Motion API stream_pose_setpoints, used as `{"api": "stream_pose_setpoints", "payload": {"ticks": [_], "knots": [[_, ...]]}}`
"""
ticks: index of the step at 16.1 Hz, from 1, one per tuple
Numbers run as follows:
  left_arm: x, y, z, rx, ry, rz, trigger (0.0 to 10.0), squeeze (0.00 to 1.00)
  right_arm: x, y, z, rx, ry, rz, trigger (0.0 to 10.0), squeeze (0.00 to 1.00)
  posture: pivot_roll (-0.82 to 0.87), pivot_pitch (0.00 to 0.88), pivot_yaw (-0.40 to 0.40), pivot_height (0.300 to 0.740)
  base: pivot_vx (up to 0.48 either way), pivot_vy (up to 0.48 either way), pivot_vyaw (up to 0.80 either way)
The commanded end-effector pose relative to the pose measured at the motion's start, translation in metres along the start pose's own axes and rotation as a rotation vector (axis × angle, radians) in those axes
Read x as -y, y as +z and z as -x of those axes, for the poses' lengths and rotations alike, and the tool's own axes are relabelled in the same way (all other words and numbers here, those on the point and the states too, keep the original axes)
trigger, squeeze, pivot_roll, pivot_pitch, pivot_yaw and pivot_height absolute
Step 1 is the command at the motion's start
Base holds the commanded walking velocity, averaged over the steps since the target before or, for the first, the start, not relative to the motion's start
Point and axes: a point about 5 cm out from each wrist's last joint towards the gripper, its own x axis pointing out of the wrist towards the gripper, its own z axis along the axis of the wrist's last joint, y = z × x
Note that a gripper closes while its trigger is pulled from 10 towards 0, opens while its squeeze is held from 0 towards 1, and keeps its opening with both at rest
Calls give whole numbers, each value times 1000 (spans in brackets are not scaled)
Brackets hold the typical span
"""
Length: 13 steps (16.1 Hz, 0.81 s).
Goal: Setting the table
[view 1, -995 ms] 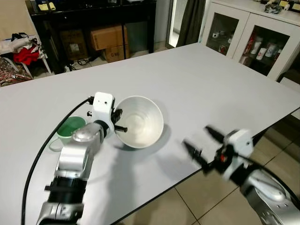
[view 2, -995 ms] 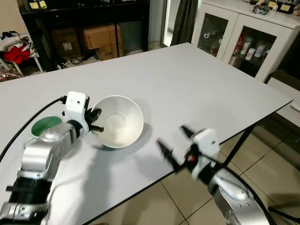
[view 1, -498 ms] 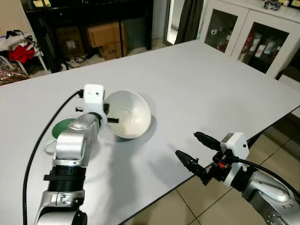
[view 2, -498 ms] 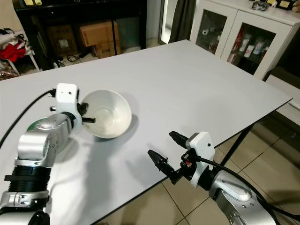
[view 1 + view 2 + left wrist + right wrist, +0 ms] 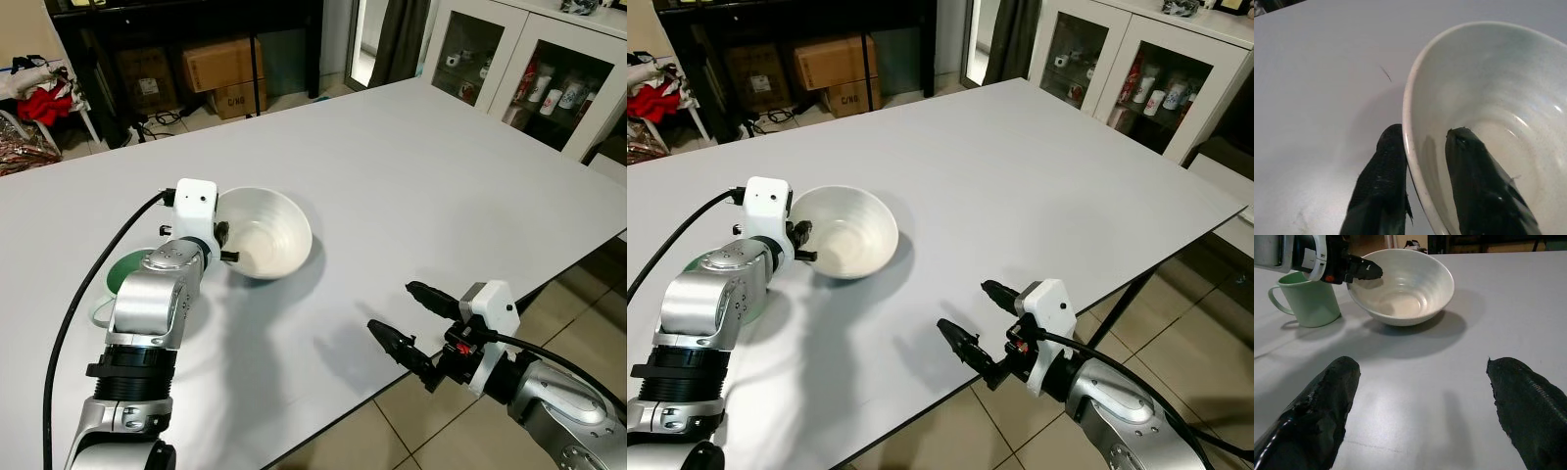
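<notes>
At about 5 o'clock, nearest the camera, the right gripper (image 5: 415,320) is being held over the near edge of the white table (image 5: 421,186), its two black fingers spread wide and holding nothing. Farther in, at about 10 o'clock, the white bowl (image 5: 263,233) is held tilted just above the table, and its rim is being pinched by the left gripper (image 5: 1422,191), one finger inside and one outside. Just beside the bowl, at its 9 o'clock, a green mug (image 5: 1307,298) is standing upright.
</notes>
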Motion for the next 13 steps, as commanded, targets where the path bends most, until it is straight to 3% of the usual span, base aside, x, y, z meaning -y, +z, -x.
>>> {"api": "stream_pose_setpoints", "payload": {"ticks": [1, 5, 9, 10, 11, 12, 13], "knots": [[0, -6, 0, -30, -5, -21, 10000, 855, -3, 3, 1, -2, 11, 14, 10000, 0, -89, 0, 25, 740, 0, 0, 0], [-6, -2, -1, -3, 16, -73, 10000, 800, -3, 2, 1, -6, 14, 14, 10000, 0, -89, 0, 23, 740, 0, 0, 0], [-12, -1, 0, 0, 26, -88, 10000, 635, -2, 3, 1, -8, 16, 17, 10000, 0, -87, 0, 22, 740, 0, 0, 0], [-15, 0, 0, 6, 31, -92, 10000, 341, -2, 3, 0, -7, 17, 19, 10000, 0, -85, 0, 21, 740, 0, 0, 0], [-17, 13, 2, 97, 0, -95, 10000, 86, -1, 5, -1, -2, 18, 24, 10000, 0, -83, 0, 20, 740, 0, 0, 0], [-15, 25, 5, 178, -58, -91, 10000, 0, 0, 7, -1, 5, 17, 27, 10000, 0, -83, 0, 20, 740, 0, 0, 0], [-13, 29, 7, 209, -87, -87, 10000, 0, 0, 7, -1, 9, 17, 28, 10000, 0, -83, 0, 20, 740, 0, 0, 0]]}}
